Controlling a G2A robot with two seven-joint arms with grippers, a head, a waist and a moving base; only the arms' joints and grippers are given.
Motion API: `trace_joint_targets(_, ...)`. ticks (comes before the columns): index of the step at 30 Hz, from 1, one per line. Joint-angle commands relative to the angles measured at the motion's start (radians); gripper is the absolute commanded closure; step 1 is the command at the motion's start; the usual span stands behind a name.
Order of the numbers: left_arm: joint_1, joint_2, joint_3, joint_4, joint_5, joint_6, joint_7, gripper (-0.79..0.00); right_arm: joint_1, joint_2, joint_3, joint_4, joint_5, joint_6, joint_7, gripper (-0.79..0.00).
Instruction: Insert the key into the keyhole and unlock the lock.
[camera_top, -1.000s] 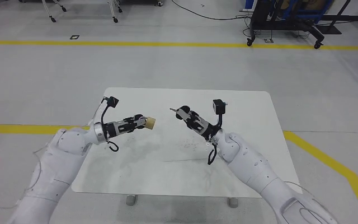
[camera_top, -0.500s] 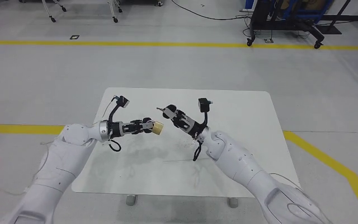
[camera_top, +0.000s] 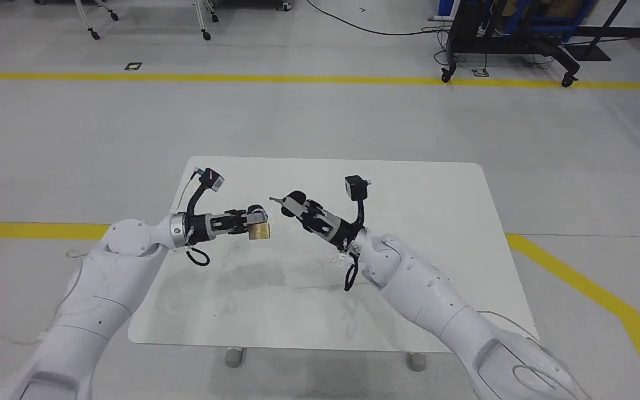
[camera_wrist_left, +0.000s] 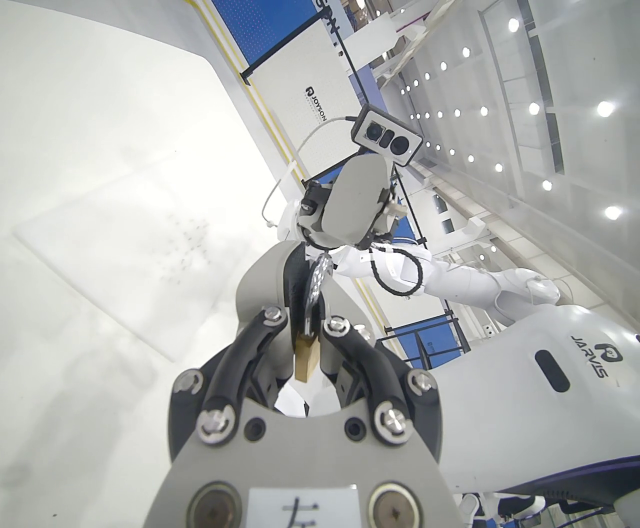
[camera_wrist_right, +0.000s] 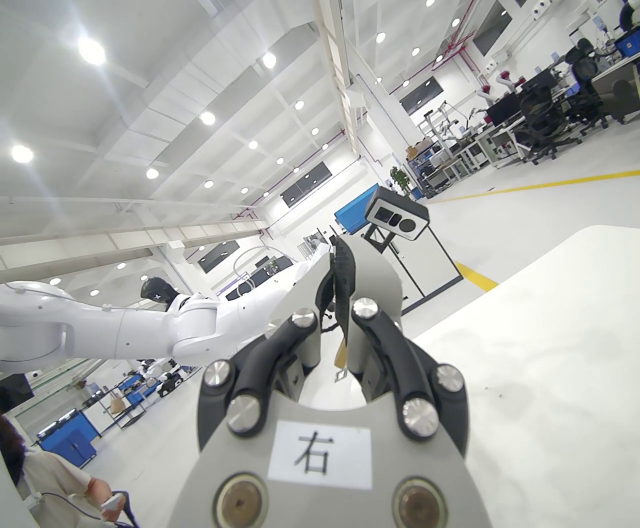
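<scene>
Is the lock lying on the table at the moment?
No, the left hand holds the lock up, clear of the table.

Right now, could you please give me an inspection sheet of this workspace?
Surface: white table, with faint specks mid-table.
Job's things: brass lock held above the table; key held facing it, tip close but apparently not in yet.
Clutter: nothing seen.
Grippers: left gripper shut on the lock; right gripper shut on the key.
Cables: a black cable loop hangs at each wrist; a floor cable runs beyond the table.
Surroundings: yellow floor lines; dark cart at the far side.
</scene>
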Motion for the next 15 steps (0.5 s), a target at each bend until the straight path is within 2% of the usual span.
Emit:
trace_joint_targets(1,0.000,0.000,0.000,-0.001,0.000,0.000,0.000,0.000,-0.001,0.004,0.008,-0.001,-0.012,0.000,-0.004,0.000)
trace_joint_targets(4,0.000,0.000,0.000,-0.001,0.000,0.000,0.000,0.000,-0.001,0.004,0.008,-0.001,-0.012,0.000,-0.004,0.000)
trace_joint_targets(6,0.007,-0.001,0.004,-0.017,0.029,0.035,0.039,0.000,-0.001,0.004,0.008,-0.001,-0.012,0.000,-0.004,0.000)
trace_joint_targets(8,-0.001,-0.003,0.020,-0.033,0.109,0.144,0.094,0.000,-0.001,0.004,0.008,-0.001,-0.012,0.000,-0.004,0.000)
trace_joint_targets(9,-0.002,-0.006,0.031,-0.043,0.118,0.229,0.113,0.000,-0.004,0.004,0.010,-0.003,-0.011,0.005,-0.004,0.000)
trace_joint_targets(10,-0.008,-0.011,0.041,-0.056,0.098,0.320,0.110,0.000,-0.016,0.006,0.021,-0.011,-0.004,0.022,-0.012,0.000)
trace_joint_targets(13,-0.034,-0.025,0.062,-0.059,0.022,0.495,0.077,0.000,-0.068,0.020,0.068,-0.039,0.015,0.039,-0.033,0.000)
trace_joint_targets(15,-0.044,-0.033,0.082,-0.040,0.008,0.559,0.047,0.000,-0.121,0.032,0.088,-0.093,0.079,0.000,-0.010,0.000)
